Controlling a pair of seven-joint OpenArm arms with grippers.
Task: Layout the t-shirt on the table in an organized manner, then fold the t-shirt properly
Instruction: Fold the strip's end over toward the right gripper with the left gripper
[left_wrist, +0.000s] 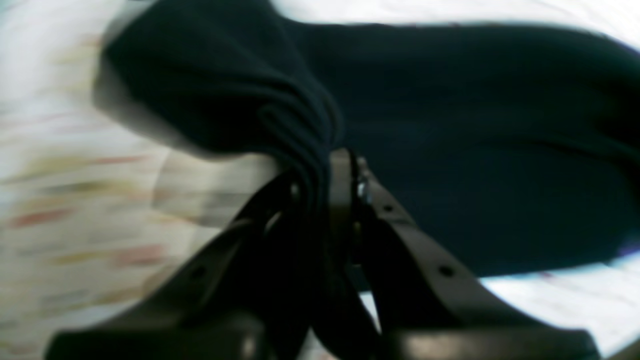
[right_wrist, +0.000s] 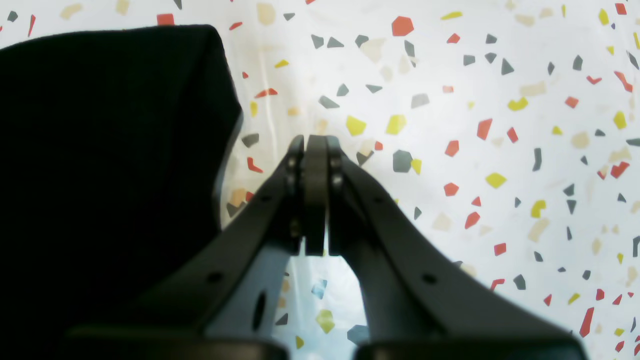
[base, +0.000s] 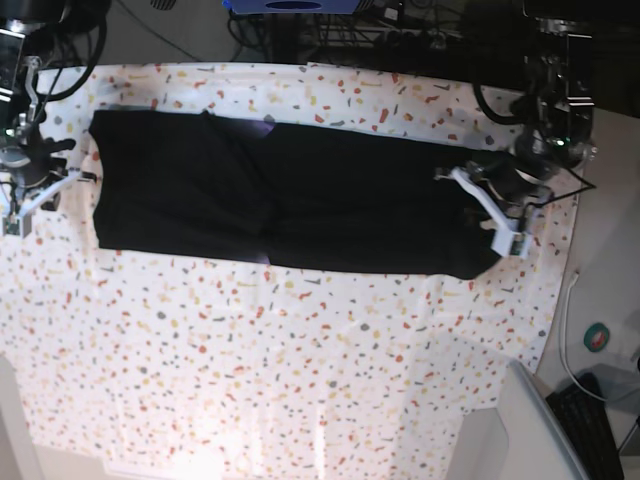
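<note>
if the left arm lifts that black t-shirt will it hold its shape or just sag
Probably sag: the t-shirt bunches into soft folds where the left gripper pinches it. It looks light and thin, lying flat on the table, so the free end would likely drag.

Count on inspection: one t-shirt (base: 290, 205) (black, lying as a long band), one table (base: 250, 360), two grippers, the left gripper (base: 470, 195) at 3 o'clock and the right gripper (base: 50, 180) at 9 o'clock.

arms (base: 548, 110): black, cabled | left tool (left_wrist: 330, 170): dark, screwed fingers | right tool (right_wrist: 316, 150): same
</note>
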